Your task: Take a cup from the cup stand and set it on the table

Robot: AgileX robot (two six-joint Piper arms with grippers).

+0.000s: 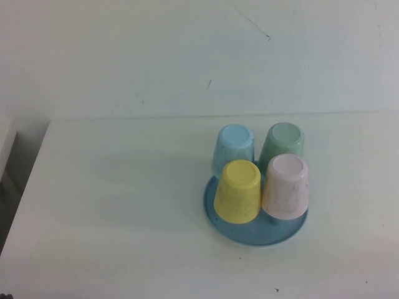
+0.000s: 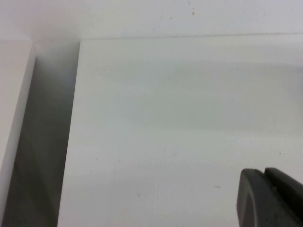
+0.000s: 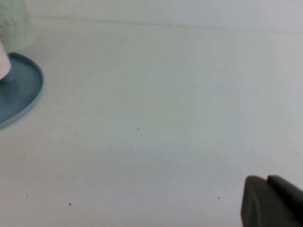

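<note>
The pale pink cup (image 1: 285, 185) sits upside down at the front right of the round blue cup stand (image 1: 249, 235) on the white table (image 1: 112, 205). A sliver of the cup (image 3: 2, 64) and the stand's rim (image 3: 23, 90) show in the right wrist view. Neither arm shows in the high view. My left gripper (image 2: 263, 176) is shut and empty over bare table, away from the stand. My right gripper (image 3: 266, 183) is shut and empty over bare table, to the right of the stand.
A yellow cup (image 1: 238, 190), a light blue cup (image 1: 234, 149) and a green cup (image 1: 282, 145) also stand inverted on the stand. The table's left edge (image 2: 71, 142) borders a dark gap. A white wall runs behind the table.
</note>
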